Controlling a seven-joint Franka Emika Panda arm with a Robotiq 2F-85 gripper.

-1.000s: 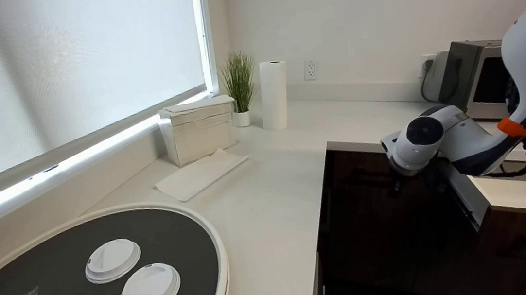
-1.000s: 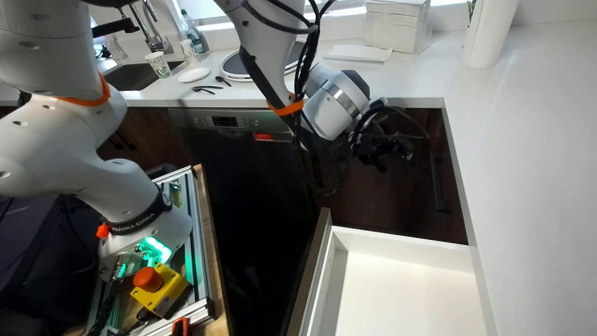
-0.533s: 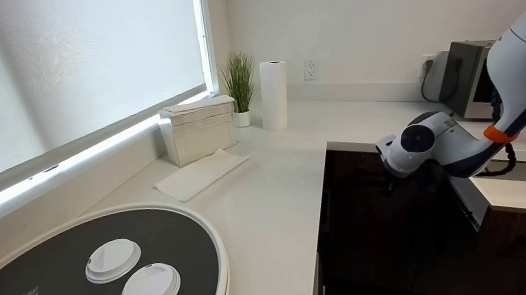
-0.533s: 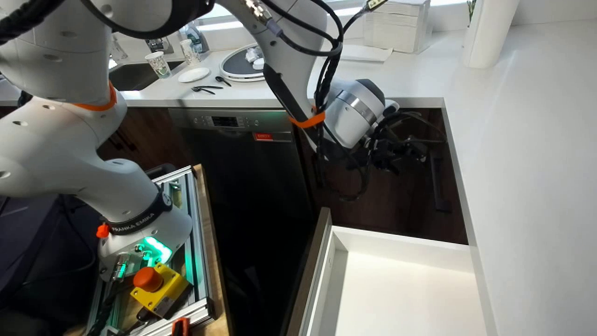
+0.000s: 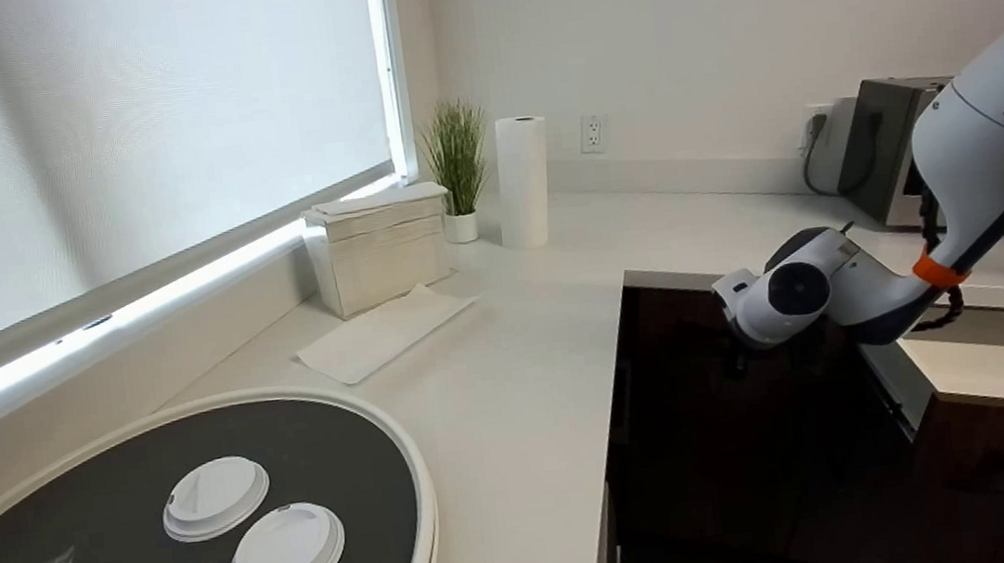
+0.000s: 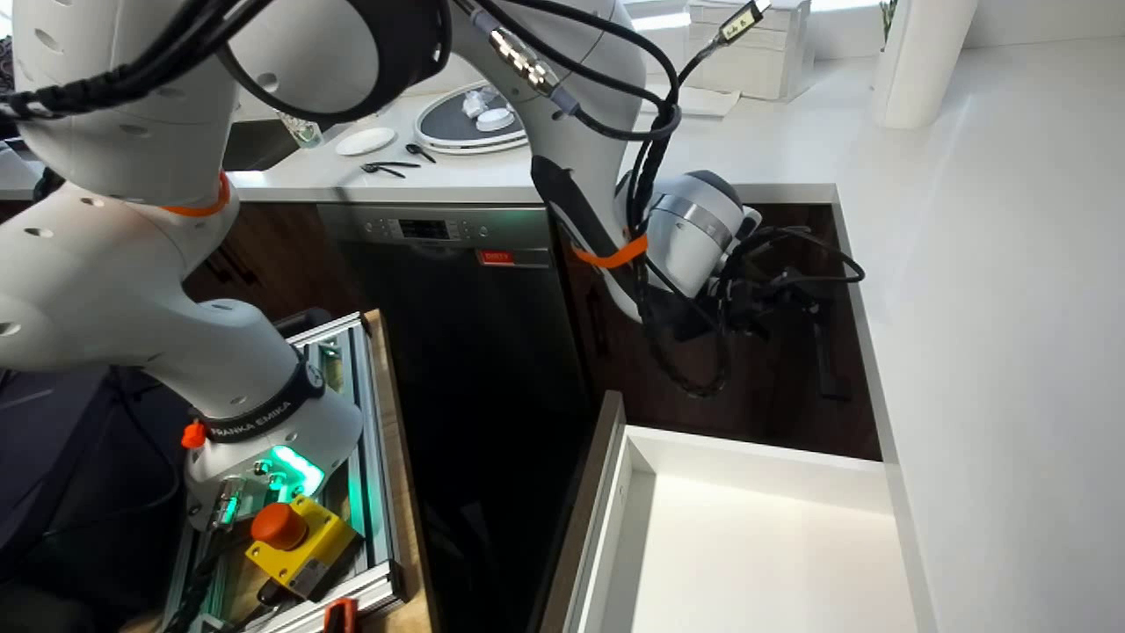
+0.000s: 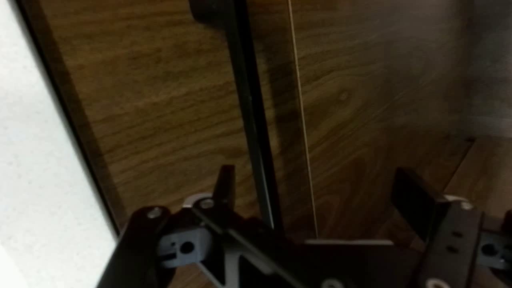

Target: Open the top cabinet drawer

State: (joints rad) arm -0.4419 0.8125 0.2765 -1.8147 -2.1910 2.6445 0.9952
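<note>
In the wrist view the gripper (image 7: pixel 316 180) stands wide, its two fingers (image 7: pixel 414 200) well apart; a long dark handle (image 7: pixel 252 108) appears between them, nearer the finger on the side of the white countertop (image 7: pixel 44 172), and contact cannot be told. The handle belongs to the top cabinet drawer (image 7: pixel 160 104), whose brown wood front sits closed beneath the countertop edge, at its inner corner. Just beside it, in both exterior views, the neighbouring drawer (image 6: pixel 773 545) is pulled out, its pale interior exposed. Farther off, on the countertop, an upright paper roll (image 5: pixel 524 181), a potted plant (image 5: pixel 456 156) and a stack of folded paper (image 5: pixel 387 256) stand close together. In an exterior view the microwave (image 5: pixel 880 148), its front partly hidden by the arm (image 5: pixel 965 158), stands near the back wall (image 5: pixel 699 28)
</note>
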